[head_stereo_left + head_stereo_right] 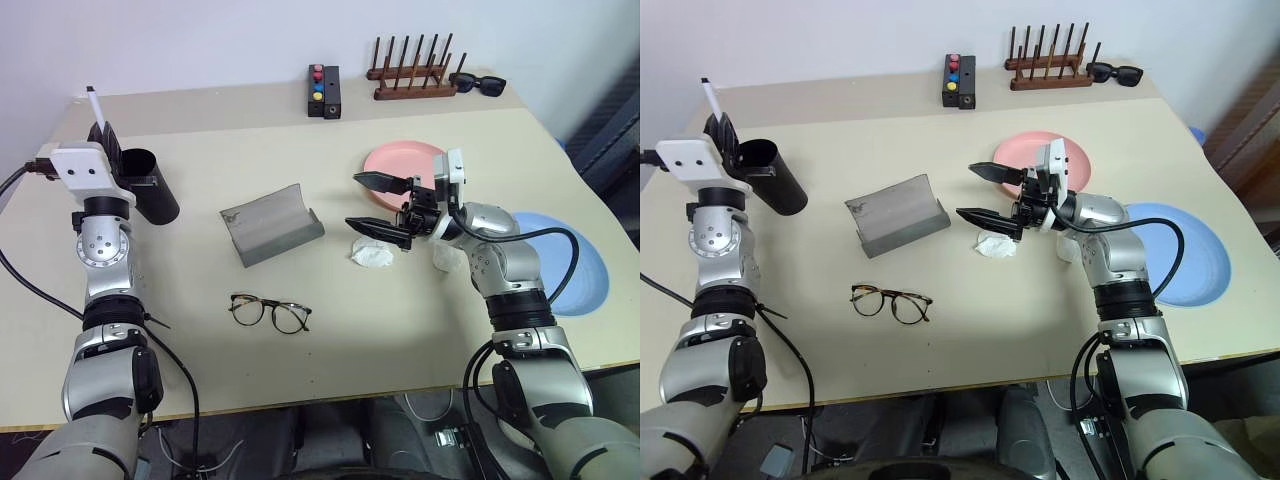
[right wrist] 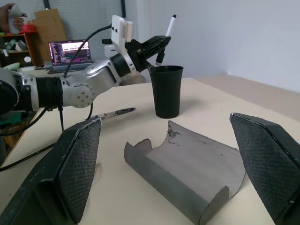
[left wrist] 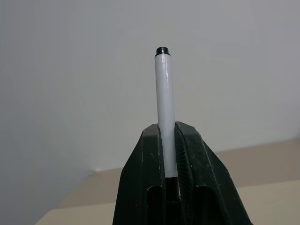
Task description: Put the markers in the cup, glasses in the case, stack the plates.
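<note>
At the upper left of the left eye view, the left gripper (image 1: 97, 125) is clamped tight on a white marker (image 3: 164, 112), which sticks up past the fingertips, just above the rim of the black cup (image 1: 152, 185). In the right wrist view a second marker (image 2: 111, 113) lies on the table (image 1: 400, 330) to the left of the cup. The right gripper (image 1: 372, 204), right of centre, has its jaws spread wide and holds nothing; it hangs above a crumpled white wad (image 1: 373, 254). The grey case (image 1: 270, 224) lies open at centre, with the glasses (image 1: 269, 311) below it, apart from it. The pink plate (image 1: 398, 160) sits behind the right gripper, and the blue plate (image 1: 583, 272) lies at the right edge, the two well apart. Along the top are sunglasses (image 1: 477, 84), a wooden rack (image 1: 410, 72) and a black box (image 1: 323, 91).
</note>
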